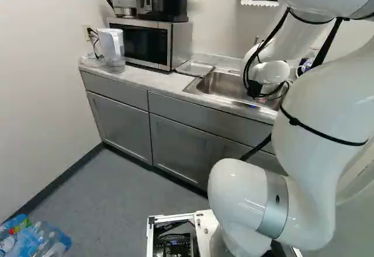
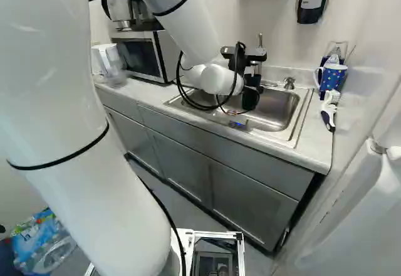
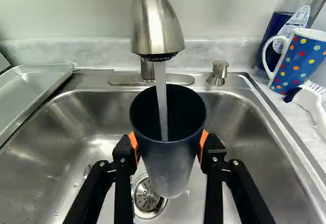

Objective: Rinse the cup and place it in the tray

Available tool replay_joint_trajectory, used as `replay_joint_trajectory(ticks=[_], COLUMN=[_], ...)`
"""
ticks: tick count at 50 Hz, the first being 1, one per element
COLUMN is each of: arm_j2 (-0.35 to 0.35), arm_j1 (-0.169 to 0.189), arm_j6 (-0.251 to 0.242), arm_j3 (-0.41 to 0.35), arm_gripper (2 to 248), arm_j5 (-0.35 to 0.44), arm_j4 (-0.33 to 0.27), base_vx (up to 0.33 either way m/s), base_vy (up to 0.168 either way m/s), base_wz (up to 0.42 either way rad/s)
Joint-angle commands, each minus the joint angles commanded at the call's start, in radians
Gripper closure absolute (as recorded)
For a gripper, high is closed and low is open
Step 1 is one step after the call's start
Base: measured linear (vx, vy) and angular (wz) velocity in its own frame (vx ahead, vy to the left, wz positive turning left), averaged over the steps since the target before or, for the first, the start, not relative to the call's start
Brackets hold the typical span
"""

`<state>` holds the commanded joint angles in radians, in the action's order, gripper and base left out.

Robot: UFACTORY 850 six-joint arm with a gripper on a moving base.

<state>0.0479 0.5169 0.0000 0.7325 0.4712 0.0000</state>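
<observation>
Cup (image 3: 165,165) is gripped between the jaws.

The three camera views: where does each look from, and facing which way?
Left base view: base, left behind the jointed white arm, facing ahead and down; arm at right.
Right base view: base, right behind it, facing likewise; arm at left.
Wrist view: wrist, facing along black, orange-padded fingers into the rectangular steel sink.
Base views share arm and sink.
</observation>
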Motion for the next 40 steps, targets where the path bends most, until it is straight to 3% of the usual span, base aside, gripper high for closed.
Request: replay_joint_trajectory(ticks=[40], arm_j2=[0.0], arm_j1=[0.0], arm_j6=[0.0], arm_j3=[0.0], arm_gripper=[124], arm_j5=[0.0], arm_j4=[0.0], base_vx=[0.0], base_vy=[0.0], base_wz=[0.0])
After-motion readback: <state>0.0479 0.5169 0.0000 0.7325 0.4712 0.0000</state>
